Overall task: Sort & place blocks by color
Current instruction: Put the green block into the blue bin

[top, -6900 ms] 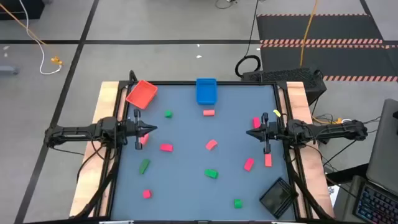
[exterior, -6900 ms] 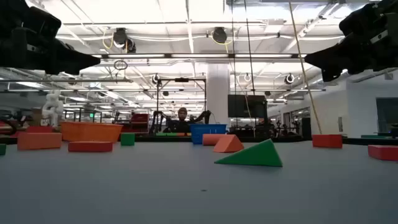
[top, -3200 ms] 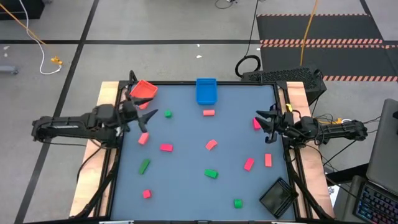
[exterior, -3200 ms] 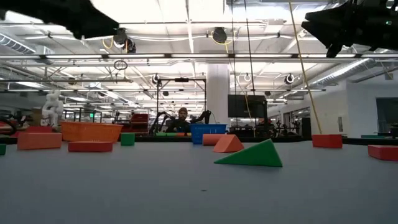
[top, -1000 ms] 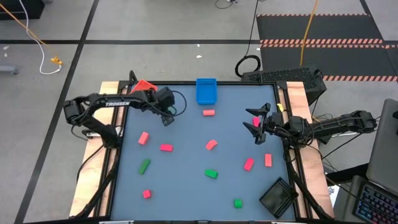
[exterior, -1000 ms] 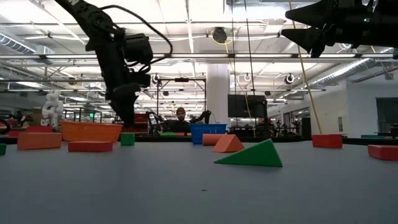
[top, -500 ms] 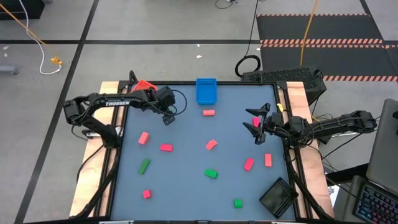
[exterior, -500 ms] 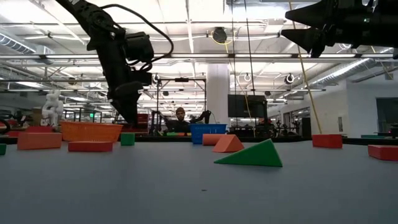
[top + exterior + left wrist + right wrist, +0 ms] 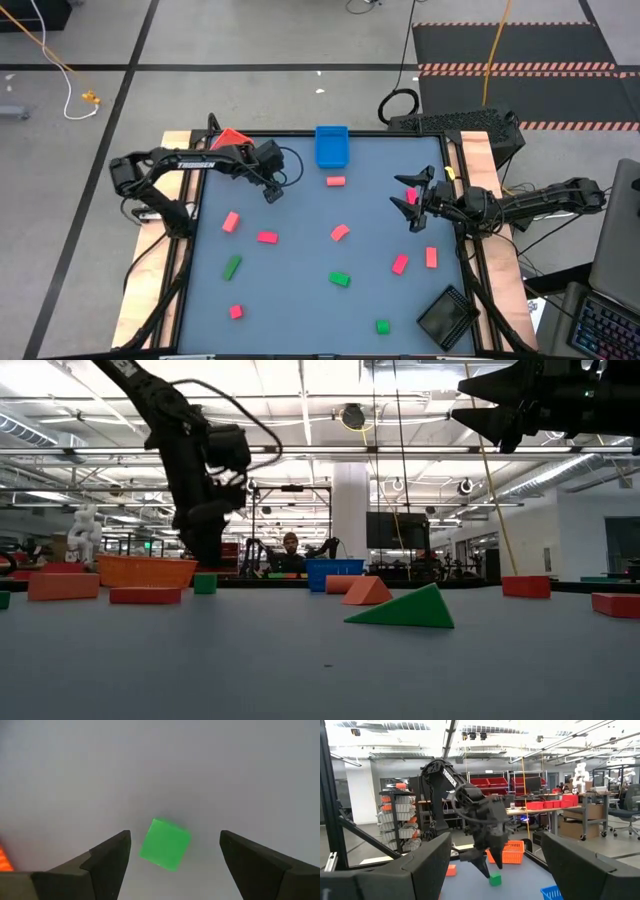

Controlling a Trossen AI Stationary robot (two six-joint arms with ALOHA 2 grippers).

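Position noted: your left gripper [image 9: 171,851] hangs spread directly over the green cube [image 9: 165,844], fingers either side but clear, evidently lined up to pinch. It lies near the red tray [image 9: 228,137]. Right gripper [image 9: 408,199] waits spread, empty.

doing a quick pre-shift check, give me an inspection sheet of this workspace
surface: grey table, wooden side rails.
job's things: green cube between the left gripper's tips; red, pink and green blocks scattered; orange tray, blue tray, black tray.
clutter: nothing seen.
grippers: left gripper open over the green cube; right gripper open, raised at the right edge.
cables: yellow cable on the floor.
surroundings: person seated behind the table.
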